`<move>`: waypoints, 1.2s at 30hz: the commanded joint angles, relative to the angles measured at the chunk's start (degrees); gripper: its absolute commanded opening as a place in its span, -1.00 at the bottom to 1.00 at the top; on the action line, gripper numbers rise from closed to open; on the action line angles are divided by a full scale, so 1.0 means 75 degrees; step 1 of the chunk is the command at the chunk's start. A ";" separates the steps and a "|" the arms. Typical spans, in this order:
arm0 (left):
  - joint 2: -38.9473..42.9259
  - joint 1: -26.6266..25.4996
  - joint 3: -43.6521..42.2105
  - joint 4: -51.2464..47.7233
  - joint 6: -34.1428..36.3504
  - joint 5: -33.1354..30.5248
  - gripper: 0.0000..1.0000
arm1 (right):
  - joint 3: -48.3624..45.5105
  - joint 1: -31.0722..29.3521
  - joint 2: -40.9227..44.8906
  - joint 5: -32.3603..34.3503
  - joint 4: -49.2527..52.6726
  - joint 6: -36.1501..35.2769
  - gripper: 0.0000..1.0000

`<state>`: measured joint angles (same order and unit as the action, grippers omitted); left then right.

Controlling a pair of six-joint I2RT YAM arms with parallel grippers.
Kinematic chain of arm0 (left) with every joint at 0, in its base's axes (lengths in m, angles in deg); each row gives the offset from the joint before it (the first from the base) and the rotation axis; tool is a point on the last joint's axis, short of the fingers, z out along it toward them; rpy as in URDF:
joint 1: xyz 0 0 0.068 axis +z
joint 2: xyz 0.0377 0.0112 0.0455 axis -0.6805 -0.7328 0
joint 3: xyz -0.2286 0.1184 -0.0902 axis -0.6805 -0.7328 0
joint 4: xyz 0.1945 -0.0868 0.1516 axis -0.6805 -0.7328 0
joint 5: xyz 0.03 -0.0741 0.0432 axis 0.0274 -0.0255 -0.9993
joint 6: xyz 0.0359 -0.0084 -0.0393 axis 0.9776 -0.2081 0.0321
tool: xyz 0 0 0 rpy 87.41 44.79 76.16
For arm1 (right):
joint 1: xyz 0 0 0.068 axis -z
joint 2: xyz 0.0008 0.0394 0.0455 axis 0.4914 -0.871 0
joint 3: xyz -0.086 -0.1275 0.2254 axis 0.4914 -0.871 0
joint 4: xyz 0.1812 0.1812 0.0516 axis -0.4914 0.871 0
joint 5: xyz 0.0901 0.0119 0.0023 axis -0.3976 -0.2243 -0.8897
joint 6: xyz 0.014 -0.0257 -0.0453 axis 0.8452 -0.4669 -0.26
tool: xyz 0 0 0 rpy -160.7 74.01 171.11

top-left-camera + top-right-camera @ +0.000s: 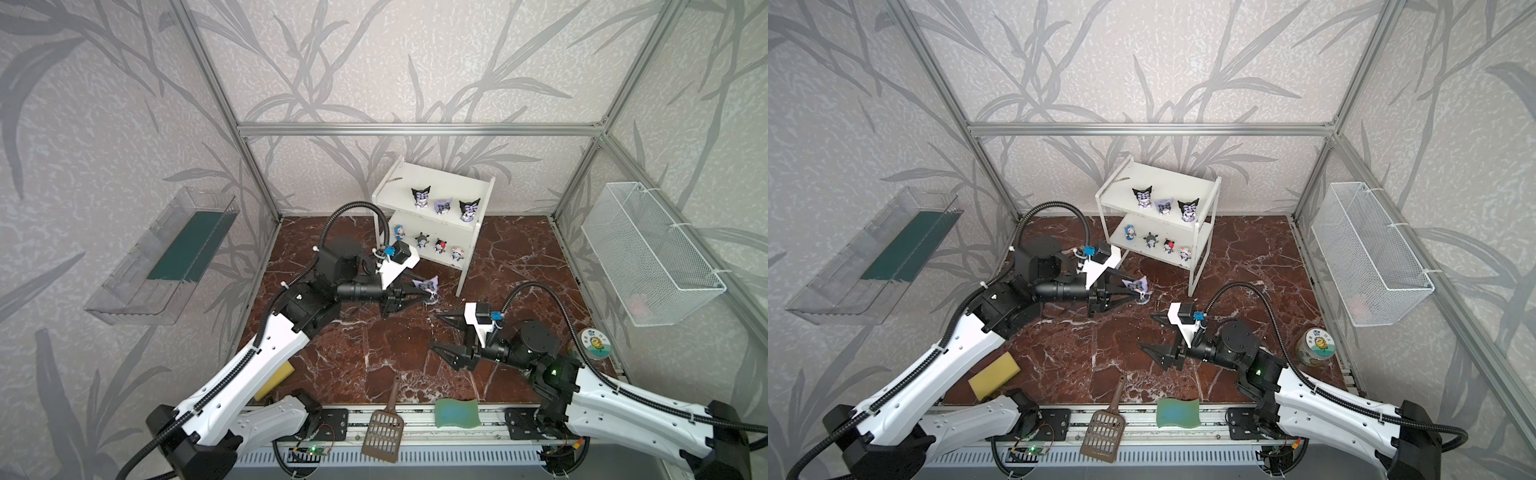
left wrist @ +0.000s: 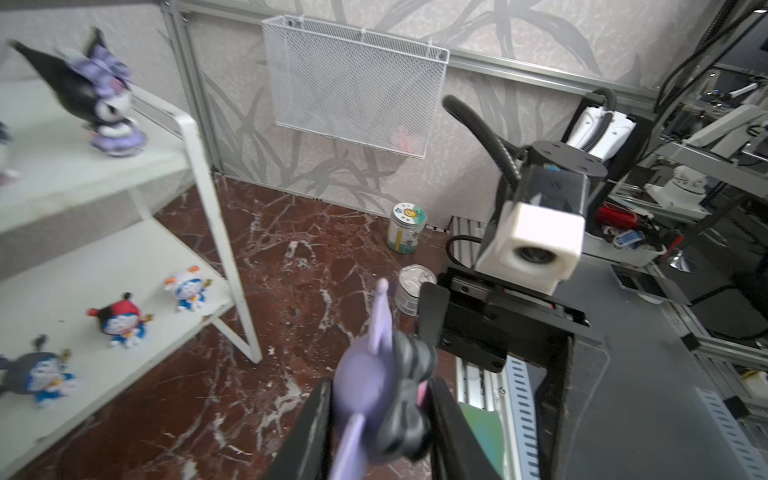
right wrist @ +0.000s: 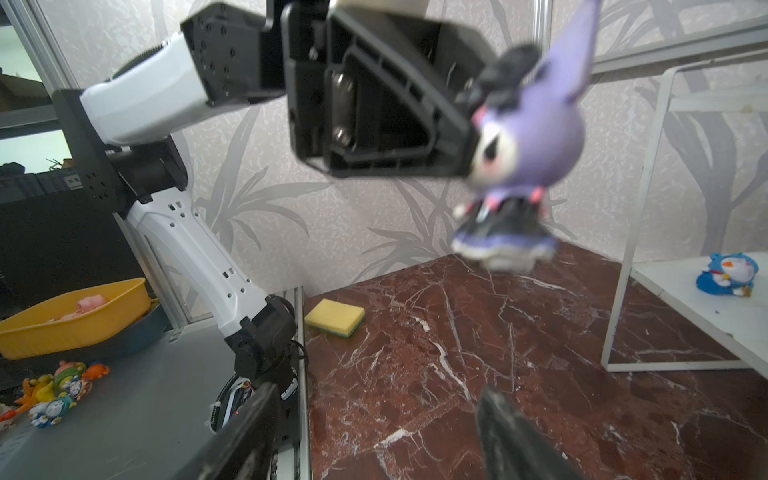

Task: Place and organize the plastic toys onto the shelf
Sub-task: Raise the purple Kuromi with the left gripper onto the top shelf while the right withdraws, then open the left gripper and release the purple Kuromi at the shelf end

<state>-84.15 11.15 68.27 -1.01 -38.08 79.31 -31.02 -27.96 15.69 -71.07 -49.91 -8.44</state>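
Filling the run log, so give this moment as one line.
left gripper: shut on purple figurine | right gripper: open, empty | shelf: seven toys

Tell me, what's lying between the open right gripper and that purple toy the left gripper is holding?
Nothing sits there: only bare marble floor separates the right gripper from the purple toy, seen in both top views.

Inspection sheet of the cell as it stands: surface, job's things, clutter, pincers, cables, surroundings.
Surface: brown marble tabletop, no spills seen.
Job's things: shelf upright; three purple figurines on top tier, four small figurines on lower tier, eighth figurine off the shelf.
Clutter: yellow sponge, brown scoop, green sponge, jar.
Pincers: left pincer shut on the eighth figurine; right pincer open, empty.
Cables: conduit loops on both arms; left one near shelf, contact unclear.
Surroundings: clear tray left wall, wire basket right wall.
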 commanded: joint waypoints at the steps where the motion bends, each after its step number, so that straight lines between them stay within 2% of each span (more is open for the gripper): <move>1: -0.0355 0.0757 0.1069 -0.0678 0.1041 0.0289 -0.41 | 0.0382 0.0011 0.0447 0.0348 0.1269 -0.0812 0.60; 7: -0.1523 0.1788 0.2550 -0.1269 0.1957 0.0106 -0.41 | 0.0665 0.0011 0.1324 0.1291 0.2624 -0.1636 0.76; 12: -0.2402 0.2080 0.3447 -0.1280 0.2536 -0.0556 -0.41 | 0.1002 0.0009 0.1635 0.1637 0.3477 -0.2031 0.79; 15: -0.2858 0.2263 0.3857 -0.1159 0.2668 -0.0655 -0.41 | 0.1065 0.0011 0.1825 0.1825 0.3664 -0.2105 0.80; 24: -0.3892 0.2483 0.4776 -0.0823 0.2808 -0.0715 -0.40 | 0.1162 0.0010 0.1823 0.2041 0.3925 -0.2234 0.82; 36: -0.4930 0.2496 0.5822 -0.1288 0.2864 -0.0481 -0.37 | 0.1308 0.0005 0.1997 0.2233 0.4149 -0.2355 0.82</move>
<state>-120.56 29.69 109.19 -9.62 -18.65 74.13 -23.46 -27.96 30.05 -55.25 -19.26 -25.25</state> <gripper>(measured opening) 0.325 0.909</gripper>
